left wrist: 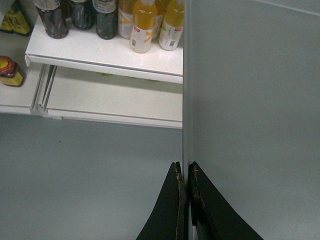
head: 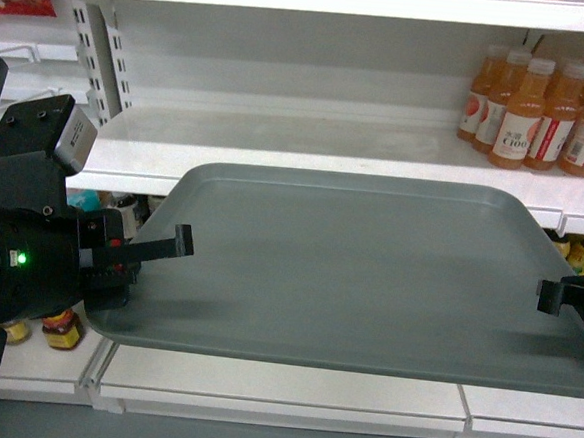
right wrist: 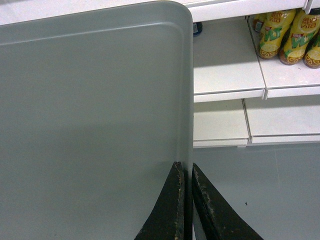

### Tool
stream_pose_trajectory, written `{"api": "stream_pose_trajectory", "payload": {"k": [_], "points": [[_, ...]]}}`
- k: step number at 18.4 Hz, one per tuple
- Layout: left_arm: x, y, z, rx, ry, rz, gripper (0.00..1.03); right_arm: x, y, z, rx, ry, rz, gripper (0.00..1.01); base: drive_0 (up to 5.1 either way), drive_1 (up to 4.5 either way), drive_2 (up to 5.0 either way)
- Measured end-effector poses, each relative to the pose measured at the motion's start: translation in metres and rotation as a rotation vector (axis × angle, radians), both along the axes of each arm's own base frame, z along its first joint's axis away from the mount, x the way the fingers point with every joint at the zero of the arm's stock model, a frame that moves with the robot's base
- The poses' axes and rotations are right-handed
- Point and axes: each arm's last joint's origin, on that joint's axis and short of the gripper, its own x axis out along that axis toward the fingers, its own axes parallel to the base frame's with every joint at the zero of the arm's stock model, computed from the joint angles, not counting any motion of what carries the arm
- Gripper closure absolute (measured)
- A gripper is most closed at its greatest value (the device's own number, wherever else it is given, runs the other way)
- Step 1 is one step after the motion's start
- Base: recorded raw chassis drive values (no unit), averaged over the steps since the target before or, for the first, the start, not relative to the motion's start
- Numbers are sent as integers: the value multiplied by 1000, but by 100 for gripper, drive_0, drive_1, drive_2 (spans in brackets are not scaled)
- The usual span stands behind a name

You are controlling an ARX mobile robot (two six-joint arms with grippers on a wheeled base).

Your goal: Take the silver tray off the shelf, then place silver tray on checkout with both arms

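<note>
One silver tray [head: 368,274], a large flat rectangle of matte grey-green with rounded corners and a low raised rim, hangs clear in front of the shelf [head: 278,138], its far edge near the shelf's thick front lip and its near edge out over the lower boards. Two black arms carry it, one at each short edge. The left gripper [left wrist: 186,172] is pinched onto the tray's left rim, its two thin black fingers [left wrist: 172,200] pressed to either side of the rim with worn, chipped edges showing; in the head view a small green light [head: 21,257] glows on its bulky round wrist. The right gripper [right wrist: 186,172] clamps the right rim the same way, nearer the tray's far corner, two tapered fingers squeezing the thin edge. The shelf is a glossy white metal board backed by slotted white uprights [head: 103,55]. At its right end stand at least five orange juice bottles [head: 540,111] with white caps and red-and-white labels. Lower boards hold dark bottles [left wrist: 75,15], yellow drink bottles [right wrist: 290,35] and a small red-lidded jar [left wrist: 10,70]. The floor [left wrist: 90,175] below is plain grey.
</note>
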Motion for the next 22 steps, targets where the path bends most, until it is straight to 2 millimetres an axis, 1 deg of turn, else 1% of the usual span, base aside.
{"api": "stream_pose_trajectory", "payload": {"k": [22], "points": [[0, 0, 0, 3, 0, 4, 100, 0, 0, 0, -1, -5, 2, 99, 12, -416, 440]]}}
